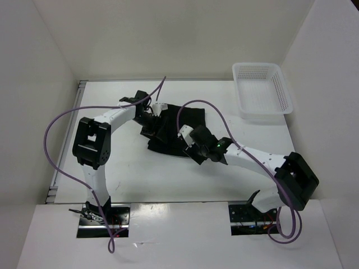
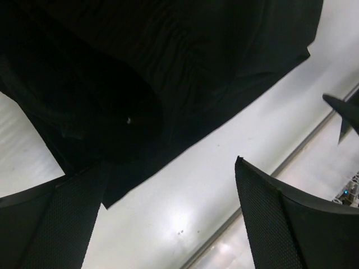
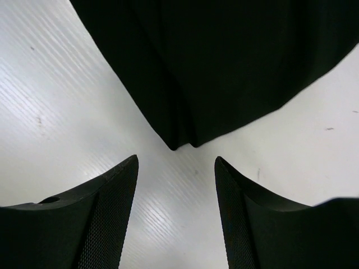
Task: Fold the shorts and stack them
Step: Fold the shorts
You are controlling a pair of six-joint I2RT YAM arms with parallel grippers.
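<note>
**Top view.** The shorts (image 1: 174, 126) lie on the white table (image 1: 168, 179), left of the white mesh basket (image 1: 262, 66), nearer my bases than it and well apart from it. They are plain black and matte, bunched into an irregular patch with uneven edges. My left pincer (image 1: 152, 115) sits at the side of the shorts farthest from the basket. My right pincer (image 1: 188, 147) sits at the edge facing my bases, also left of the basket.

**Left wrist view.** My left pincer (image 2: 168, 224) is released: the jaws stand wide apart with bare table between them. The shorts (image 2: 168, 67) fill the upper frame, softly wrinkled, with a rounded fold at the left. One finger (image 2: 56, 224) meets the hem; I cannot tell whether it touches.

**Right wrist view.** My right pincer (image 3: 176, 216) is released and grasps nothing. A folded corner of the shorts (image 3: 224, 56) points toward the gap, just beyond both fingertips and apart from them.
</note>
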